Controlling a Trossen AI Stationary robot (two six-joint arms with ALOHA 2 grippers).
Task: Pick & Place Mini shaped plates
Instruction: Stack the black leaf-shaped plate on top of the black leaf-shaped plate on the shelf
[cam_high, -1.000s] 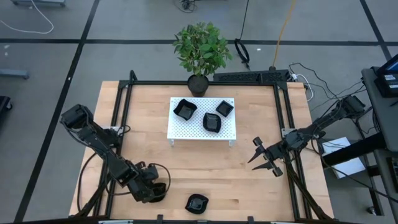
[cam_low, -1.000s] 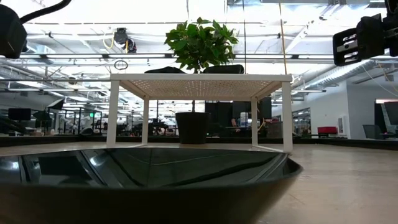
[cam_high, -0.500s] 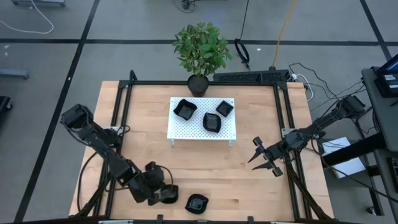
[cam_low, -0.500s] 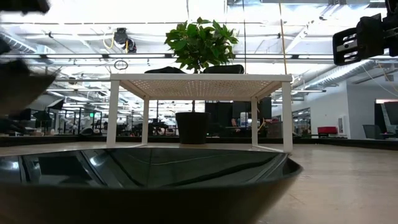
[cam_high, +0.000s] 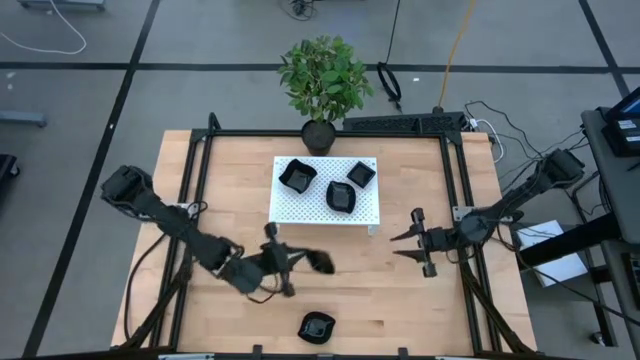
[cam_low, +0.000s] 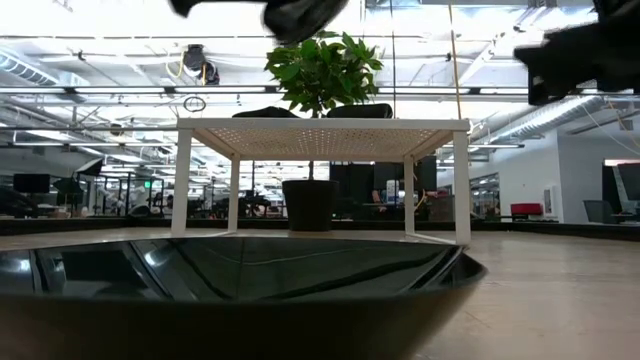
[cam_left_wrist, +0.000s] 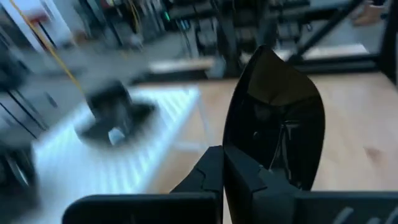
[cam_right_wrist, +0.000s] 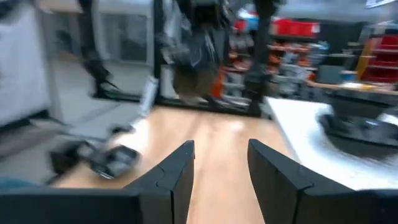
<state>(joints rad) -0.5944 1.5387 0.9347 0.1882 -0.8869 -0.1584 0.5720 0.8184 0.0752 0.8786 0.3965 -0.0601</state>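
Black and glossy, three mini shaped plates (cam_high: 327, 185) already sit on the white perforated platform (cam_high: 292, 209) at about twelve o'clock from the table's centre: one at its ten o'clock corner, one near its two o'clock corner, and a rounder one toward its five o'clock side. A fourth plate (cam_high: 321, 263) is in the air, pinched by its rim in the left gripper (cam_high: 298, 262), which hangs above the wooden table (cam_high: 400, 300) just short of the platform's six o'clock edge; the left wrist view shows the dish standing almost on edge between the closed fingers. One more plate (cam_high: 317, 326) lies flat on the table at six o'clock, near the front edge, and fills the foreground of the low view. Judging by this, the job is partly done: three set down, one in transit, at least one yet to be fetched; no other dishes show. The left arm stretches from its base at nine o'clock in a long low diagonal toward the centre, wrist turned so the plate points toward three o'clock. The right arm reaches in from three o'clock, its elbow out over the table's rail, and the right gripper (cam_high: 416, 240) hovers above bare wood with its fingers (cam_right_wrist: 274, 172) parted and nothing between them. A potted plant (cam_high: 324, 82) stands beyond the platform at twelve o'clock, clear of both arms.
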